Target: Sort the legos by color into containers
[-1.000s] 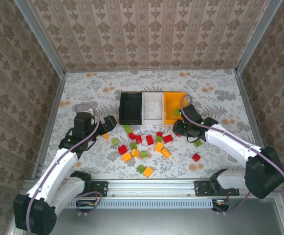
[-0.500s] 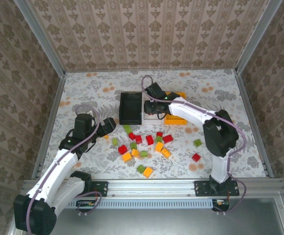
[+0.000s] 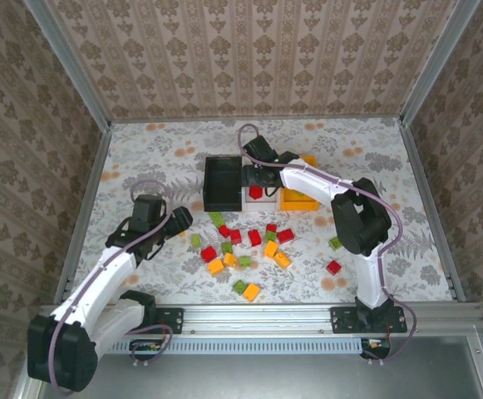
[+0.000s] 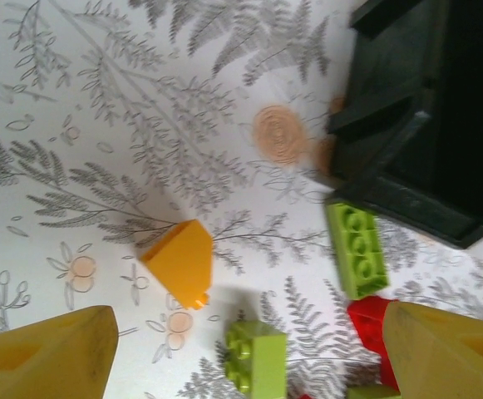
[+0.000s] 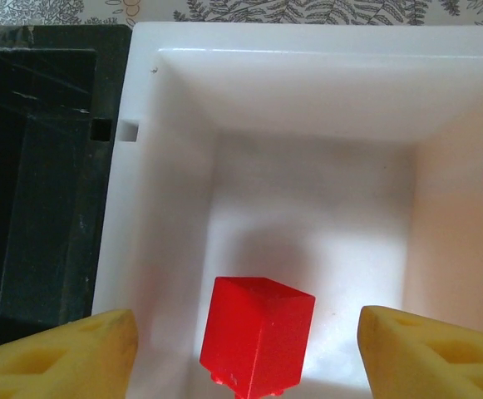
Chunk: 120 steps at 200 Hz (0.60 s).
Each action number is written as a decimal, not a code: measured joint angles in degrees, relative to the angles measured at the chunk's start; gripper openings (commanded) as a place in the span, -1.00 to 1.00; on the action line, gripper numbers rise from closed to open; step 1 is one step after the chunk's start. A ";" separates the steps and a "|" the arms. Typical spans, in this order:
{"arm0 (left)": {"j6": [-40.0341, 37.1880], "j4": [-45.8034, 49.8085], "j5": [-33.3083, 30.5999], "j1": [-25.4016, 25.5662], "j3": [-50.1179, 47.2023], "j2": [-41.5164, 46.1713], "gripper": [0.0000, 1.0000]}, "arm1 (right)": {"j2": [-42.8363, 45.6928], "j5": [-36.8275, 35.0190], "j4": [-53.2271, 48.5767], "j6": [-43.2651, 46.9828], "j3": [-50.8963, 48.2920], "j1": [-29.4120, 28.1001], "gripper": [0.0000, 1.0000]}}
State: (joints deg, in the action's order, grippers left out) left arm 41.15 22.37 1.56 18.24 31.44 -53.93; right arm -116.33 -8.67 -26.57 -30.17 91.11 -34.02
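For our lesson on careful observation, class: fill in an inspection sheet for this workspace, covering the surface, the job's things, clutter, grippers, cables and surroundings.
Surface: table cover with a fern and flower print, lying flat.
Job's things: black bin, white bin and orange bin in a row; one red brick inside the white bin; loose bricks in red, green and orange on the table nearer the arms.
Clutter: nothing seen.
Grippers: left gripper open, holding nothing, an orange brick just ahead of it; right gripper open over the white bin, fingers apart from the red brick.
Cables: a cable loops along each arm.
Surroundings: wallpapered walls, metal frame.
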 measured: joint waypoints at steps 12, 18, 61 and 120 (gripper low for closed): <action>-0.02 -0.52 -0.57 0.00 0.00 -2.78 0.58 | 1.75 0.09 0.61 -0.02 -1.97 -0.15 0.46; -0.02 -1.16 -0.92 0.00 0.00 -4.39 0.53 | 2.82 0.09 0.79 -0.04 -3.02 -0.26 0.45; 0.24 -7.10 -2.82 0.00 -0.11 -15.85 0.23 | 11.37 0.37 3.15 -0.50 -10.21 -0.74 0.46; 0.61 -13.40 -4.04 0.00 -0.37 -23.54 -0.24 | 21.05 0.50 5.88 -1.99 -18.67 -0.81 0.46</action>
State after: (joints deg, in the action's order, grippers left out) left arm 41.76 8.97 -2.48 18.24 31.07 -77.47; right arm -95.29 -8.16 -20.69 -32.16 72.44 -34.83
